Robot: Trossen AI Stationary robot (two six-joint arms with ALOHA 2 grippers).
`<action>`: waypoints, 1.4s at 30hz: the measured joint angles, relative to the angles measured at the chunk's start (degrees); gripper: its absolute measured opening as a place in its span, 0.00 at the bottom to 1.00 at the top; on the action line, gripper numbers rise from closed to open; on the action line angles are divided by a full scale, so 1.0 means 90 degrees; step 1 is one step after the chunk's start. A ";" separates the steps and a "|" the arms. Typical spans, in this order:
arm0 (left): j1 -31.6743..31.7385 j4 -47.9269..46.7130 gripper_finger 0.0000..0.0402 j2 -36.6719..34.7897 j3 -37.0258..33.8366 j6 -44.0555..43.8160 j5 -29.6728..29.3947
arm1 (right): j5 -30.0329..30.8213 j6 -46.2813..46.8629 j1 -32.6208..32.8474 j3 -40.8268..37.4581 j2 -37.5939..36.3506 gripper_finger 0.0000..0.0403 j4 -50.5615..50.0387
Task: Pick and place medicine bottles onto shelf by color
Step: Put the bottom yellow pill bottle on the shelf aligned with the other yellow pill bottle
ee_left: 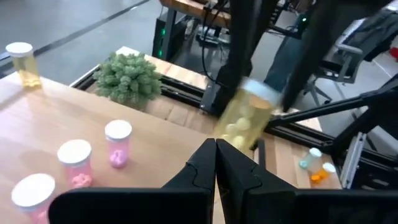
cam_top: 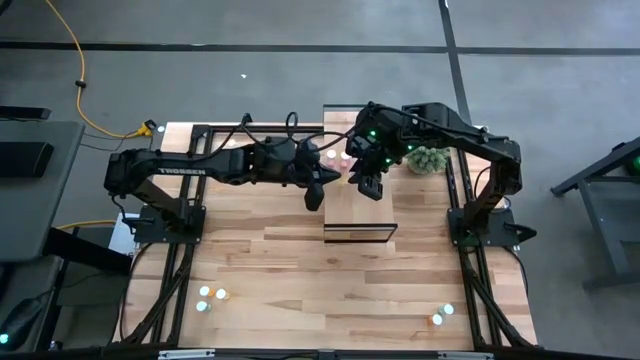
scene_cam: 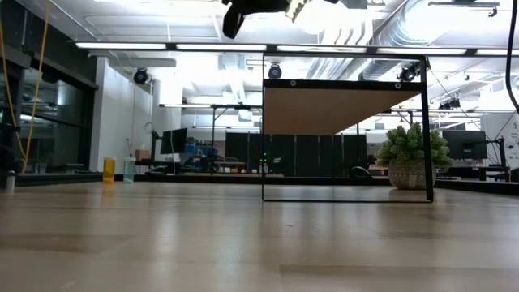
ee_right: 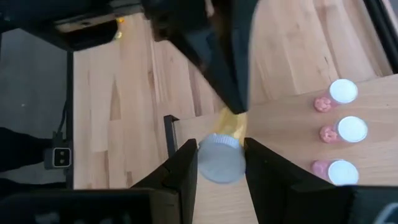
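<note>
My right gripper (ee_right: 219, 152) is shut on a yellow bottle (ee_right: 233, 124) with a white cap, above the left edge of the shelf (cam_top: 360, 205). The bottle also shows in the left wrist view (ee_left: 247, 118). My left gripper (ee_left: 216, 144) is shut and empty, just left of that bottle, its tip pointing at it (cam_top: 315, 192). Three pink bottles (ee_right: 339, 130) stand upright in a row on the shelf top; they also show in the left wrist view (ee_left: 118, 143). Another yellow bottle (ee_left: 20, 62) stands farther along the shelf. My right gripper pinches the yellow bottle's white cap (ee_right: 217, 165) between its two fingers, one on each side. The fingers slant down from above. The bottle is lifted clear of the shelf, tilted, its cap up and its yellow body (ee_left: 239, 127) below. I cannot tell whether my left gripper's tip touches the body.
A potted green plant (cam_top: 430, 158) stands beside the shelf's far right. Several small bottles lie near the table's near edge at the left (cam_top: 208, 297) and right (cam_top: 441, 315). A pale and an orange bottle (ee_left: 314, 169) stand on the tabletop. The shelf's dark frame (scene_cam: 345, 195) rises off the table.
</note>
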 joint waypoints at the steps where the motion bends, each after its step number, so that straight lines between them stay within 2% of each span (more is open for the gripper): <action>1: -0.0016 0.0019 0.00 -0.0003 0.0000 0.0000 0.0006 | 0.0016 0.0004 -0.0002 0.0000 0.0000 0.26 0.0005; 19: -0.0063 0.0075 0.00 -0.0003 0.0000 0.0093 0.0030 | 0.0055 -0.0067 -0.0025 0.0000 0.0000 0.26 0.0413; 24: 0.0154 -0.0833 0.00 -0.0414 -0.0013 0.0389 -0.0290 | 0.0692 -0.0618 -0.0201 0.0000 -0.0067 0.26 0.0056; 27: 0.0392 -0.1266 0.00 -0.0912 -0.0001 0.0479 -0.0518 | 0.0842 -0.0833 -0.0521 -0.0001 -0.0131 0.26 -0.0076; 31: 0.0454 -0.1302 0.00 -0.1553 0.0000 0.0556 -0.0654 | 0.0888 -0.0886 -0.1177 -0.0078 -0.0131 0.26 0.0031; 37: 0.0107 -0.1265 0.00 -0.2378 0.0000 0.0623 -0.1028 | 0.0929 -0.0724 -0.2315 -0.1297 -0.0163 0.26 0.1147; 42: -0.0362 -0.1272 0.00 -0.2659 0.0000 0.0622 -0.1669 | 0.1129 0.0292 -0.2959 -0.1934 -0.0160 0.26 0.2309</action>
